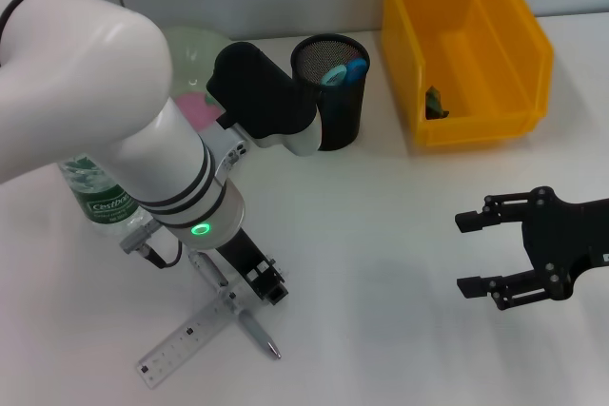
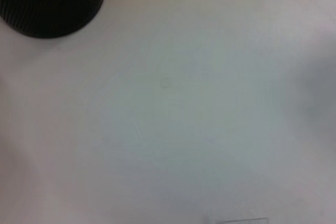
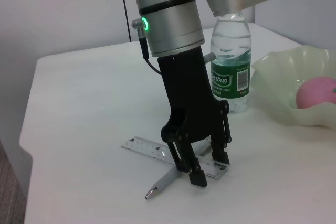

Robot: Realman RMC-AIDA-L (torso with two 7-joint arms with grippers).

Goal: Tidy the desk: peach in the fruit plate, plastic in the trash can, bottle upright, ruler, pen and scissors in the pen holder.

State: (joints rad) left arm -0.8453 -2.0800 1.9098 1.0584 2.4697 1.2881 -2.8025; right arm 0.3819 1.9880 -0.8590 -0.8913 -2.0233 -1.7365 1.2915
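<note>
Ruler-pickup step: left gripper (image 3: 209,167), fingers spread, straddles ruler atop pen; next needs closing squarely on ruler w/o pen.

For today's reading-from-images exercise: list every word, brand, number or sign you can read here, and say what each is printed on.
"Cestbon": green label of the clear plastic water bottle, upright.
Small print below it: too small to read.
Markings on the clear plastic ruler: too small to read.
Nothing else carries text.

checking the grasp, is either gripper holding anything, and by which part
Nothing held. The left gripper is open, straddling the ruler; the right gripper is open.
</note>
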